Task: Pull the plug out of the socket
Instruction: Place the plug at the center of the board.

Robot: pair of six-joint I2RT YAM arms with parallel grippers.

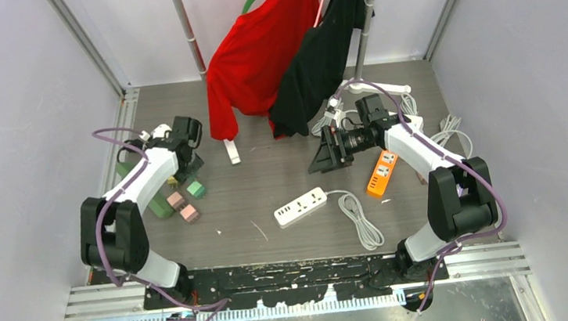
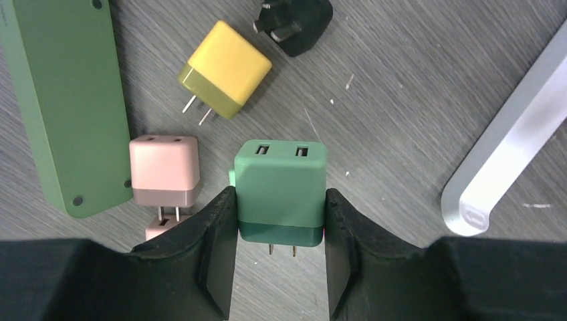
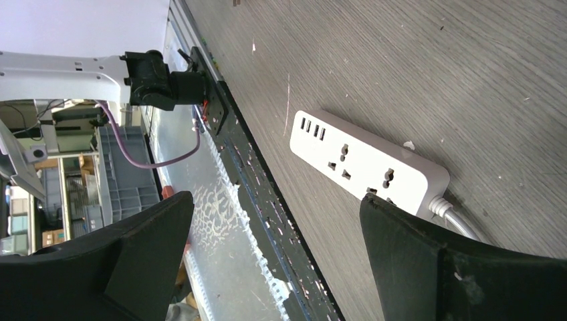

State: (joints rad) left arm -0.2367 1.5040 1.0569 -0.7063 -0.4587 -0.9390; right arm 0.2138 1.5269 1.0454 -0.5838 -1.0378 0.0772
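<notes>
My left gripper (image 2: pixel 279 200) is shut on a green two-prong USB plug (image 2: pixel 281 184), with one finger on each side. Its two prongs stick out bare over the grey table, clear of any socket. The long green power strip (image 2: pixel 63 100) lies to the left. In the top view the plug (image 1: pixel 195 189) sits at the left, just below my left gripper (image 1: pixel 189 170). My right gripper (image 1: pixel 328 150) is open and empty, raised above the table at the middle right. Through its jaws (image 3: pixel 277 221) I see a white power strip (image 3: pixel 361 160).
A yellow plug (image 2: pixel 227 67), two pink plugs (image 2: pixel 164 168) and a black plug (image 2: pixel 297 23) lie round the green one. A white rack foot (image 2: pixel 508 134) lies to the right. An orange strip (image 1: pixel 382 173), the white strip (image 1: pixel 301 206) and hanging red (image 1: pixel 255 53) and black (image 1: pixel 326 54) garments are nearby.
</notes>
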